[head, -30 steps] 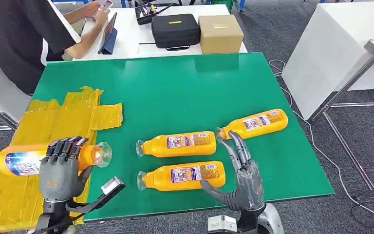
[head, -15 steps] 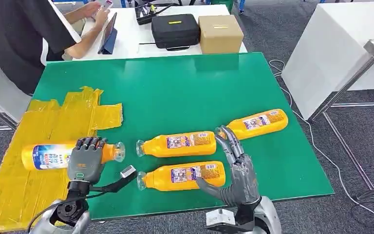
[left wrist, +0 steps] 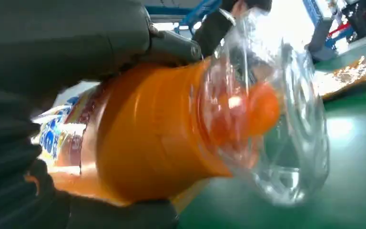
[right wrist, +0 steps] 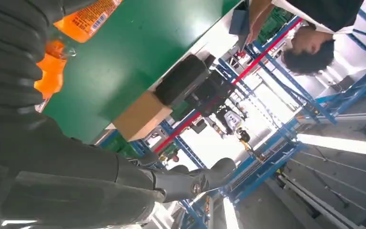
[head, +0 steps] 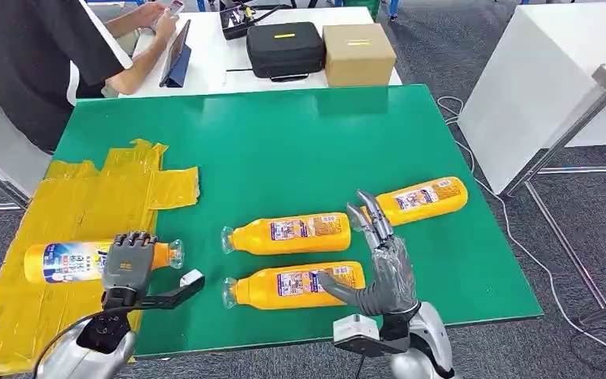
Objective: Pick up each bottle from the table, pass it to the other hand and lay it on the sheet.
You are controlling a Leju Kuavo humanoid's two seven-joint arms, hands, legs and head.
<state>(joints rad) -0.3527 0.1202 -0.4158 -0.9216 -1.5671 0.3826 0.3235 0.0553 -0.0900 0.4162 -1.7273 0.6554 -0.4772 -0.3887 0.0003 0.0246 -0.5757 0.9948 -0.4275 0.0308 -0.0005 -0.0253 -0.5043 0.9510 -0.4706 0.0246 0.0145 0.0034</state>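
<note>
Bottle (head: 71, 261) gripped over sheet (head: 16, 316) edge.

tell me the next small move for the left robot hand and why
Probably lower the bottle onto the yellow sheet and let go. The left robot hand grips it near the neck, lying flat with most of its body already over the sheet, while three more bottles wait on the green table.

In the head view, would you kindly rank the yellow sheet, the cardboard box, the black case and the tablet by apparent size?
1. Yellow sheet, by far the largest.
2. Black case and cardboard box look about alike; I would not rank them.
3. Tablet, seen nearly edge-on, so its small look is unsure.
</note>
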